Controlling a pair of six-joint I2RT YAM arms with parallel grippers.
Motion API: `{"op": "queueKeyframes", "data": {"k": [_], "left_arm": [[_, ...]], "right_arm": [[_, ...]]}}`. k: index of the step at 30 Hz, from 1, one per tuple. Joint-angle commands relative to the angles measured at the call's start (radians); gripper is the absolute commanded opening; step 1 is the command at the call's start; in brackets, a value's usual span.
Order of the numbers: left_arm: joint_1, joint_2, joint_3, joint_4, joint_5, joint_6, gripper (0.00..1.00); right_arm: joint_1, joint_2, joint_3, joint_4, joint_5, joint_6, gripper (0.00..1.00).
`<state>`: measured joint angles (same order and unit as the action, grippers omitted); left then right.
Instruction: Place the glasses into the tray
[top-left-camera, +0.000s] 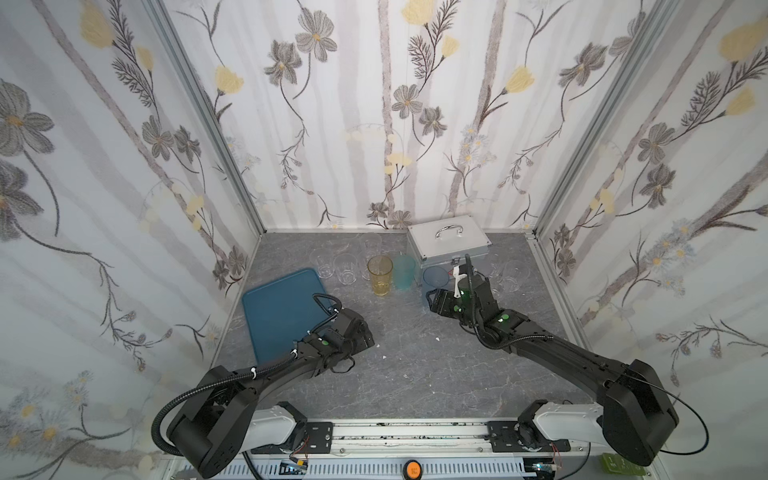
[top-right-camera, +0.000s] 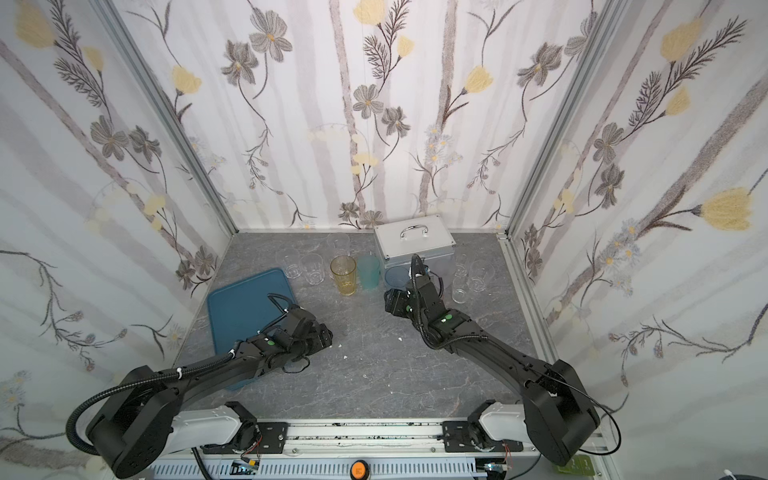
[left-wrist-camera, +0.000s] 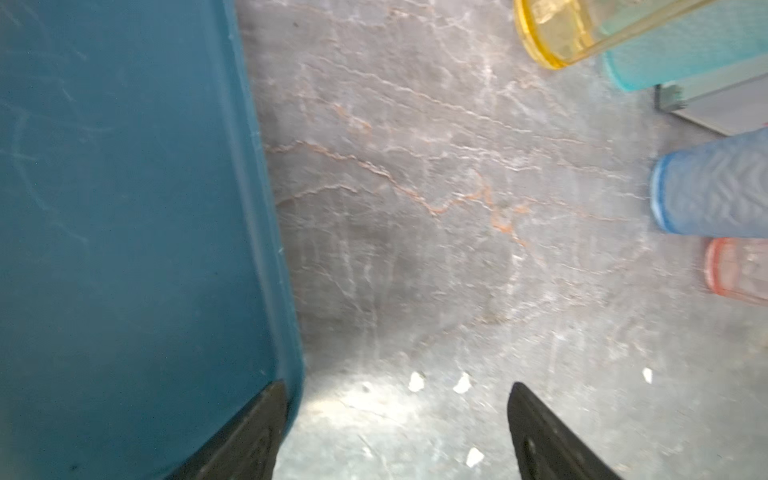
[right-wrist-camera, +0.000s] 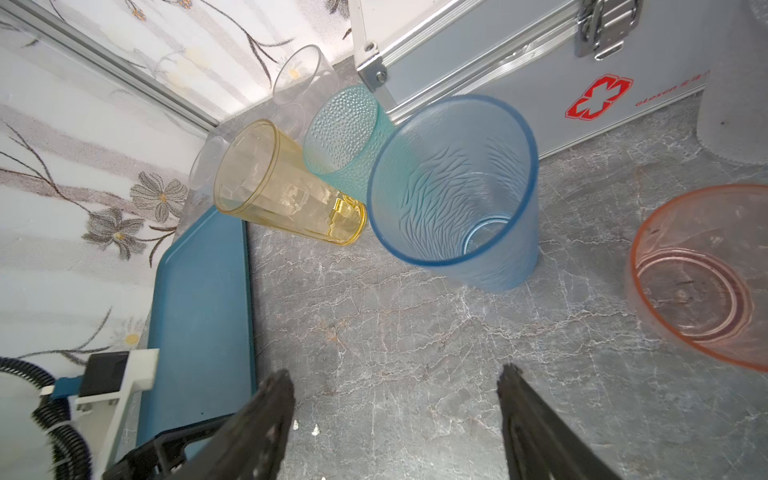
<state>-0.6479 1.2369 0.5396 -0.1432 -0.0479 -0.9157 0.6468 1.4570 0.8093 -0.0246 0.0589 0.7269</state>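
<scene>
Both tools gape wide, empty: the left tool (left-wrist-camera: 397, 386) at the edge of the tray (top-left-camera: 278, 307), the right tool (right-wrist-camera: 394, 370) facing the blue glass (right-wrist-camera: 453, 183). The glasses (top-left-camera: 380, 276) stand on the table (top-left-camera: 415, 374) beyond the tray.

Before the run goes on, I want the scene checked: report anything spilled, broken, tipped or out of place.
Small white chips lie scattered across the middle of the grey table; what they are cannot be told. Otherwise nothing stands out: the glasses in view stand upright and look whole.
</scene>
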Motion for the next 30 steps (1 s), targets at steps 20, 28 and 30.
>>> {"op": "queueKeyframes", "data": {"k": [20,28,30], "left_arm": [[0.414,-0.089,0.277,-0.224,-0.309,0.322,1.00],[0.532,-0.149,0.271,-0.201,-0.250,0.330,1.00],[0.543,-0.155,0.267,-0.197,-0.237,0.333,1.00]], "right_arm": [[0.406,0.557,0.474,-0.090,-0.005,0.070,0.42],[0.447,0.799,0.756,-0.292,-0.051,-0.040,0.35],[0.455,0.840,0.800,-0.318,-0.057,-0.058,0.33]]}}
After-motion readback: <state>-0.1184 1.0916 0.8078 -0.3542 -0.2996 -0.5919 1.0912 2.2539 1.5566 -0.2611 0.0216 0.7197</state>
